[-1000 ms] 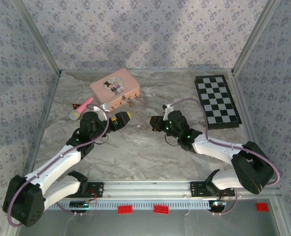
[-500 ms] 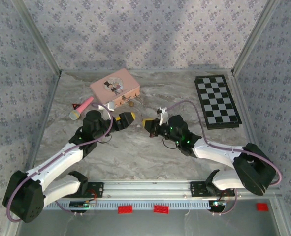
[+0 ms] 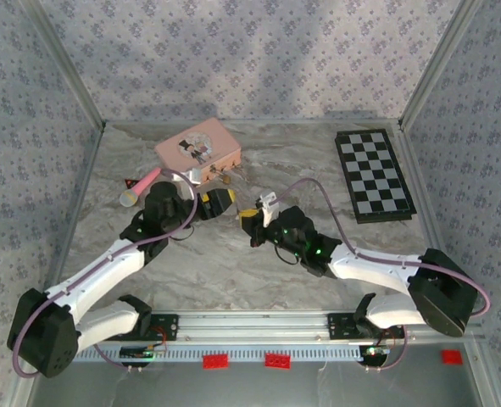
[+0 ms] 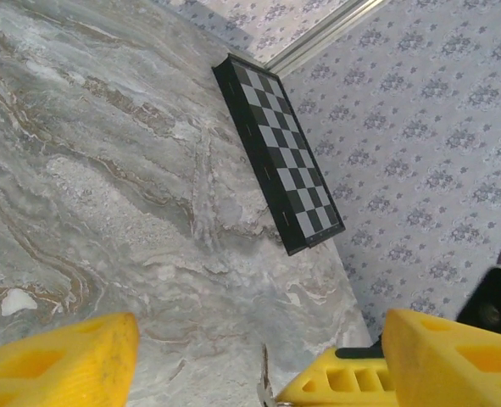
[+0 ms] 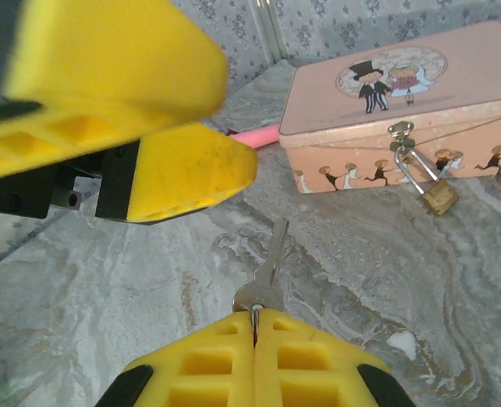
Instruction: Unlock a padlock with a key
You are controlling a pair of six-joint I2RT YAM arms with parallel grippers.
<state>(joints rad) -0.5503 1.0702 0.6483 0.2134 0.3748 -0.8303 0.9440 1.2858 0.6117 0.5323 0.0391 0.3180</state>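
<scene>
Above marble tabletop (image 5: pixel 360 280), right claw (image 5: pixel 254 319) pinches key (image 5: pixel 268 270), padlock (image 5: pixel 439 197) hanging from box (image 5: pixel 377 102).

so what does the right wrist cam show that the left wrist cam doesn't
Right wrist: the padlock hanging from the hasp of the pink box. Left wrist: the chessboard by the wall, framed by the fingers of the open left gripper. Both: the marble table, yellow fingers of both grippers, and the key pinched in the shut right gripper, though it is just a faint sliver in the left wrist view.
</scene>
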